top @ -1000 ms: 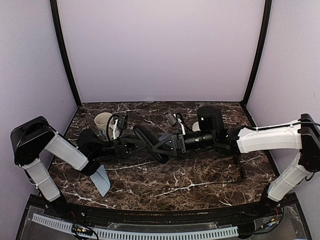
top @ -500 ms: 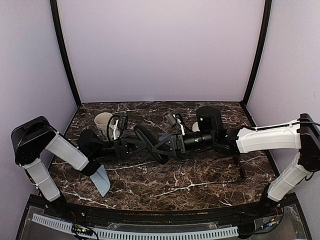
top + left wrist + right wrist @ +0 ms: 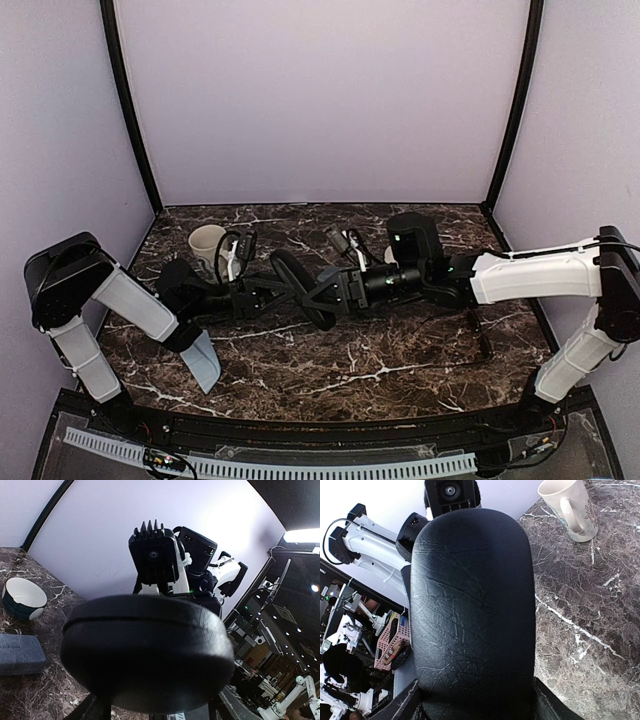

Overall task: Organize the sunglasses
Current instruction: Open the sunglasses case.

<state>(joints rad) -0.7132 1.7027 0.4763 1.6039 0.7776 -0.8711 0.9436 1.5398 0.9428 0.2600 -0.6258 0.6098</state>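
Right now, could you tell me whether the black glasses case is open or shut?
Shut. The black glasses case shows only a thin seam and no gap in the left wrist view.

The dark marble table [image 3: 400,360] carries a white mug [image 3: 206,243], a blue-grey case [image 3: 203,362] and a bowl [image 3: 22,597]

black case [image 3: 475,605], leather grain. table [image 3: 380,360] dark brown marble, white veins. mug [image 3: 568,507] cream. bowl [image 3: 22,599] white inside, navy outside. walls [image 3: 320,100] lilac.
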